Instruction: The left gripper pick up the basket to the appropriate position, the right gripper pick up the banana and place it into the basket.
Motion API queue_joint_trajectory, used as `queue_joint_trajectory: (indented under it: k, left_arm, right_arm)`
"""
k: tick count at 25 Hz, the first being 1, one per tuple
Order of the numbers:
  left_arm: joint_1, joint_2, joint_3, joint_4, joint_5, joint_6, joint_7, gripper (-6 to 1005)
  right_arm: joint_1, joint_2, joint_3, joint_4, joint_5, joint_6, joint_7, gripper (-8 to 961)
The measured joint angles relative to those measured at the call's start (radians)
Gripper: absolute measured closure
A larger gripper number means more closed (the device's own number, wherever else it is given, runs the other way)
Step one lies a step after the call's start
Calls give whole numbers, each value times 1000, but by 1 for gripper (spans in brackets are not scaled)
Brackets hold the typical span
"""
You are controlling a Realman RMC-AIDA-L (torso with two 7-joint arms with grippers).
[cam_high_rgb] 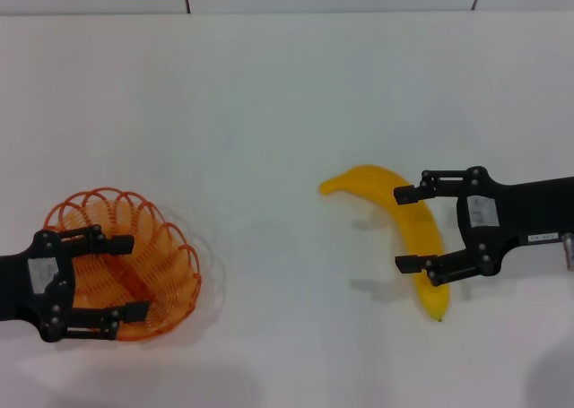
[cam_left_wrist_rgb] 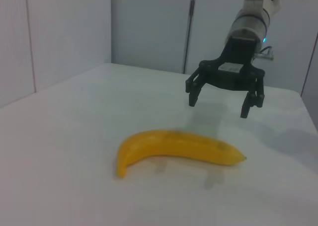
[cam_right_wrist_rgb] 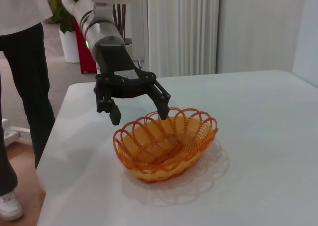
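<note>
At the lower left of the head view you see the left gripper (cam_high_rgb: 121, 278) with its fingers spread wide over the near end of the basket (cam_high_rgb: 148, 256), which sits on the white desk (cam_high_rgb: 269, 112). At the right of that view, the right gripper (cam_high_rgb: 405, 229) hangs above the banana (cam_high_rgb: 395, 197) with fingers released, spaced along the length of the fruit. The banana lies flat on the desk, well apart from the basket.

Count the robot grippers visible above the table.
2. The left gripper hovers open over the basket; the right gripper hovers open over the banana.
</note>
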Motion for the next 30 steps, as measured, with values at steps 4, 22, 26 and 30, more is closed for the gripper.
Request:
queue_joint_trajectory:
  k: [4, 22, 26, 30]
  left_arm:
    - [-2, 0, 2, 0, 0, 0, 0, 120]
    - [22, 5, -58, 83, -104, 73, -56, 120]
    - [15, 8, -150, 227, -223, 71, -250, 120]
    - [-42, 26, -153, 309, -234, 19, -476, 120]
  right_arm:
    - [0, 0, 0, 0, 0, 1, -13, 79]
    - [-18, 0, 9, 25, 7, 4, -82, 88]
    - [-19, 0, 9, 25, 8, 10, -82, 90]
    - [-19, 0, 9, 25, 8, 14, -81, 92]
